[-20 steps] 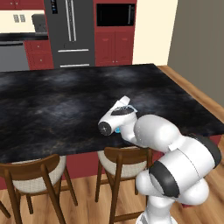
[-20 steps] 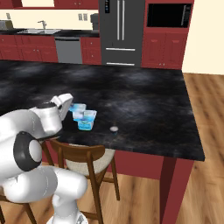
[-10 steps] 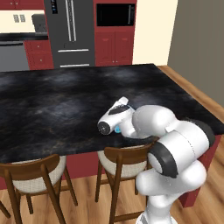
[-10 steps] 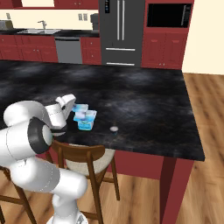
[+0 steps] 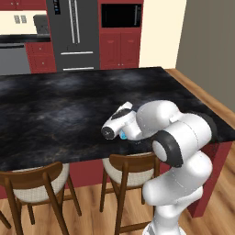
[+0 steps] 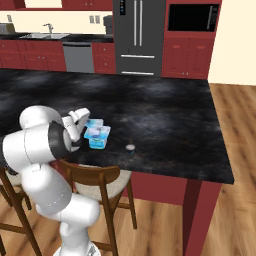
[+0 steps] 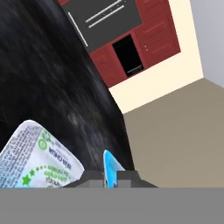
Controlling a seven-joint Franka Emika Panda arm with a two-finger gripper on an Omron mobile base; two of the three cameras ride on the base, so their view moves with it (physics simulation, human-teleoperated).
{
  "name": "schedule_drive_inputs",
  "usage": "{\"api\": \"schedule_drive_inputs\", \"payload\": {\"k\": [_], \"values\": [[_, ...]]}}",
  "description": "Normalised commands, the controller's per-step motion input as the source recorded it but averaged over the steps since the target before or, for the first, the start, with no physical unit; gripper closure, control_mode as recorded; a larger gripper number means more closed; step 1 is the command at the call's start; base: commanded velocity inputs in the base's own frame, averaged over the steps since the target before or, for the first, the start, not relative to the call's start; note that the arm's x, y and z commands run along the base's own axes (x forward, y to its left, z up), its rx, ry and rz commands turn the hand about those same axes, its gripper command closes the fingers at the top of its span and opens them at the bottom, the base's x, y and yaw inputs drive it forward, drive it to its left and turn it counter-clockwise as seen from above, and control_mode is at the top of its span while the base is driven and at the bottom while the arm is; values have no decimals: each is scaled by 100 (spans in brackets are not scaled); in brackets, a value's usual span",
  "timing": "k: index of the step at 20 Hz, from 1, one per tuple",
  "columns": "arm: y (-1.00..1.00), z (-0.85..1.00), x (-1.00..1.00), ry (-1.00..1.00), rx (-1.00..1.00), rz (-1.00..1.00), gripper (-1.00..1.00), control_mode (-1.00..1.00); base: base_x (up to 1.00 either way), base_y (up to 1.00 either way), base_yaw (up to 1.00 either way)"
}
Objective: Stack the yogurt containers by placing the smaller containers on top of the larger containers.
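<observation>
1. Black marbled counter (image 6: 165, 115) carries both yogurt containers near its front edge, just in front of my arm.
2. My gripper (image 7: 109, 178) is closed: in the hand view the two dark fingertips pinch a thin light-blue edge that stands up between them.
3. That edge appears to belong to the small yogurt cup (image 6: 94, 123). In the right base view it is the container nearest my hand, on the far side of the pair.
4. I cannot tell whether the small yogurt cup rests on the counter or hangs just above it.
5. The large yogurt tub (image 6: 98, 138) sits upright just beside the cup, on the side closer to the counter's front edge. The two look as if they touch or nearly touch.
6. In the hand view the tub's white lid (image 7: 37, 159), printed with green marks and small text, lies to the left of my fingertips.
7. A tiny whitish disc (image 6: 130, 147) lies on the counter to the right of the tub, apart from it.
8. A wooden chair (image 6: 95, 175) with a pale seat stands under the counter's front edge, below the containers.
9. A dark steel fridge (image 6: 139, 35) stands among red cabinets at the far wall.
</observation>
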Motion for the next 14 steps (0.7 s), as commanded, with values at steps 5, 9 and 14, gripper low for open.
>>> {"api": "schedule_drive_inputs", "payload": {"k": [5,9,14], "values": [[0,-18,31,0,0,0,100,-100,0,0,0],[0,-18,29,0,0,0,100,-100,0,0,0],[0,-19,31,0,0,0,100,-100,0,0,0]]}}
